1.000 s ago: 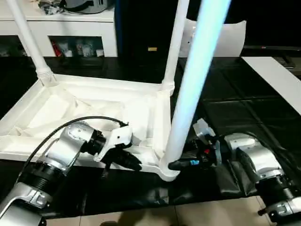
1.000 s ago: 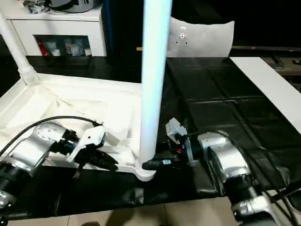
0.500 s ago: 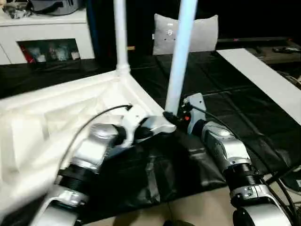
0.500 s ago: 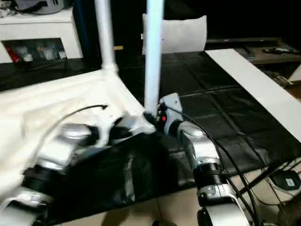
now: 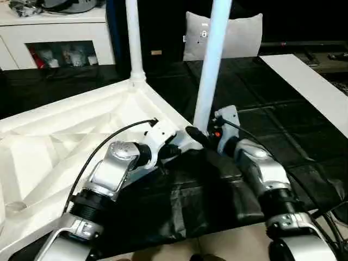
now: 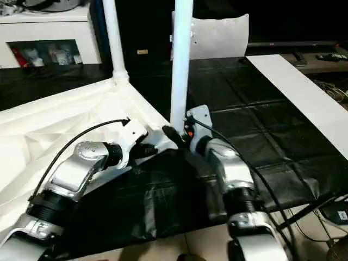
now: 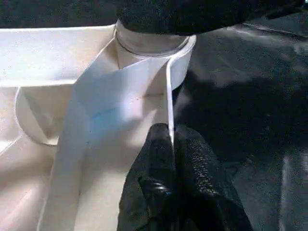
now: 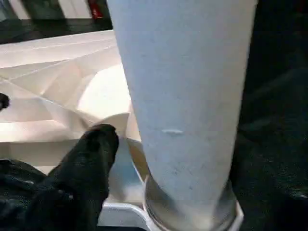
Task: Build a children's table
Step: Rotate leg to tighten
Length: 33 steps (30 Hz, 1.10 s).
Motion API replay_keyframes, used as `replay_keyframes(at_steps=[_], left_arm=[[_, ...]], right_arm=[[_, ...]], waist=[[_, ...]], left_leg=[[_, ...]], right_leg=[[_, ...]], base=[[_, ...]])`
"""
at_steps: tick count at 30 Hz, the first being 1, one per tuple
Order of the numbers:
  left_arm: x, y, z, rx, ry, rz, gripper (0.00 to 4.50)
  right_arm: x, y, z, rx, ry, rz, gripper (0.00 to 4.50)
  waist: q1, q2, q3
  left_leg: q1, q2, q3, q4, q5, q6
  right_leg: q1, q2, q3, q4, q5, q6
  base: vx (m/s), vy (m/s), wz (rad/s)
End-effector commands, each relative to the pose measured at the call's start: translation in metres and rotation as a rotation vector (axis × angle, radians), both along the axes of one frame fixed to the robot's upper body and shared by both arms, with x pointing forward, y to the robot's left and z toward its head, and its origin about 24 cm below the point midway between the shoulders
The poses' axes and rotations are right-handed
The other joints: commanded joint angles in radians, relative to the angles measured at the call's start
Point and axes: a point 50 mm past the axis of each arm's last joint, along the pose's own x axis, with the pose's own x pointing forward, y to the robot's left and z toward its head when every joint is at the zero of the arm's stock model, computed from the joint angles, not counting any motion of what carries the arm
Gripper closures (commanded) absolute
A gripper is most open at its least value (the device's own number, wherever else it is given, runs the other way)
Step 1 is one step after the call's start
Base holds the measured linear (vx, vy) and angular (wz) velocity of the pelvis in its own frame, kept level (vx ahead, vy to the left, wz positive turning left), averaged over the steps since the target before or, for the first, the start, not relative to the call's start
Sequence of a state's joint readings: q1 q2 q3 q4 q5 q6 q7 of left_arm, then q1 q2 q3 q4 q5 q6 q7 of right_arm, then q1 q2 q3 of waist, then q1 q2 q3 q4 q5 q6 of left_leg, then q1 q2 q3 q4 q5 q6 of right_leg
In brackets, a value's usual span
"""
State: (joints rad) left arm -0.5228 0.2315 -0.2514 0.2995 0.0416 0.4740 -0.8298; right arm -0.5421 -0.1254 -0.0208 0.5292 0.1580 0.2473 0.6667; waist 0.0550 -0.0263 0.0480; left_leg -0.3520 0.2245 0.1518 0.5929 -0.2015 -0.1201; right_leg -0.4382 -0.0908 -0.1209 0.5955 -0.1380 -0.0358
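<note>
Tabletop (image 5: 65,136) lies underside-up on black mat, now swung so near corner points toward robot. Left gripper (image 7: 169,144) pinched shut on its rim. Right gripper (image 5: 197,136) beside near leg (image 5: 209,70); grasp unclear. Three legs seated.

Black sheet (image 5: 283,136) covers support surface; upturned white tabletop (image 5: 60,136) lies on it, beside left gripper (image 5: 173,150).

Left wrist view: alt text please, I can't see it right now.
The left tool is shut on the thin side wall of the upturned white tabletop, just short of its corner socket where a leg sits. Black sheeting lies beside it.
</note>
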Motion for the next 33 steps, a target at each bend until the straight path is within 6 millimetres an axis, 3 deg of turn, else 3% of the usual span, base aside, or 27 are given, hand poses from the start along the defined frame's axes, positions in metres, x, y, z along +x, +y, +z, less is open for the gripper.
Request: replay_keyframes(at_steps=[1,4,6,7,11,15,26,33], left_arm=[[0.001,-0.012,0.02,-0.05,-0.079,-0.119,4.5],[0.0,-0.001,0.017,-0.031,-0.056,-0.184,4.5],[-0.001,0.003,0.016,-0.021,-0.048,-0.211,4.5],[-0.001,0.004,0.016,-0.017,-0.043,-0.223,4.5],[-0.006,0.014,0.015,0.015,-0.018,-0.344,4.5],[-0.012,0.022,0.016,0.045,0.01,-0.485,4.5],[-0.02,0.03,0.017,0.096,0.077,-0.651,4.5],[-0.022,0.03,0.016,0.084,0.084,-0.673,4.5]], right_arm=[[-0.003,0.003,0.01,0.018,-0.044,0.081,0.46],[-0.013,-0.012,0.011,-0.016,-0.058,0.225,0.36],[-0.015,-0.016,0.011,-0.03,-0.056,0.266,0.03],[-0.016,-0.018,0.011,-0.037,-0.053,0.282,0.03],[-0.025,-0.028,0.014,-0.069,-0.036,0.43,0.03],[-0.032,-0.04,0.018,-0.103,0.009,0.566,0.03],[-0.042,-0.044,0.019,-0.179,0.04,0.768,0.03],[-0.047,-0.039,0.016,-0.126,0.078,0.841,0.72]], waist=[[0.005,0.002,-0.073],[0.011,-0.001,-0.071],[0.018,-0.001,-0.071],[0.02,-0.002,-0.071],[0.032,-0.001,-0.07],[0.038,0.0,-0.07],[0.051,-0.008,-0.07],[0.053,-0.011,-0.071]], left_leg=[[-0.007,-0.004,0.021,-0.06,-0.114,0.075],[-0.008,-0.005,0.021,-0.061,-0.127,0.081],[-0.004,-0.005,0.023,-0.06,-0.139,0.084],[-0.008,-0.003,0.02,-0.062,-0.134,0.081],[0.0,0.0,0.021,-0.062,-0.155,0.076],[-0.002,0.0,0.02,-0.062,-0.151,0.073],[-0.004,0.001,0.022,-0.06,-0.15,0.062],[-0.006,0.003,0.021,-0.06,-0.142,0.063]], right_leg=[[0.087,-0.042,0.05,-0.065,-0.255,-0.156],[0.088,-0.041,0.048,-0.069,-0.279,-0.145],[0.083,-0.041,0.051,-0.071,-0.299,-0.139],[0.087,-0.042,0.048,-0.068,-0.304,-0.139],[0.081,-0.043,0.049,-0.073,-0.333,-0.132],[0.083,-0.043,0.05,-0.067,-0.301,-0.149],[0.082,-0.045,0.049,-0.07,-0.36,-0.127],[0.083,-0.045,0.048,-0.067,-0.347,-0.131]], base=[[0.0,0.0,0.0],[0.0,0.0,0.0],[0.0,0.0,0.0],[0.0,0.0,0.0],[0.0,0.0,0.0],[0.0,0.0,0.0],[0.0,0.0,0.0],[0.0,0.0,0.0]])
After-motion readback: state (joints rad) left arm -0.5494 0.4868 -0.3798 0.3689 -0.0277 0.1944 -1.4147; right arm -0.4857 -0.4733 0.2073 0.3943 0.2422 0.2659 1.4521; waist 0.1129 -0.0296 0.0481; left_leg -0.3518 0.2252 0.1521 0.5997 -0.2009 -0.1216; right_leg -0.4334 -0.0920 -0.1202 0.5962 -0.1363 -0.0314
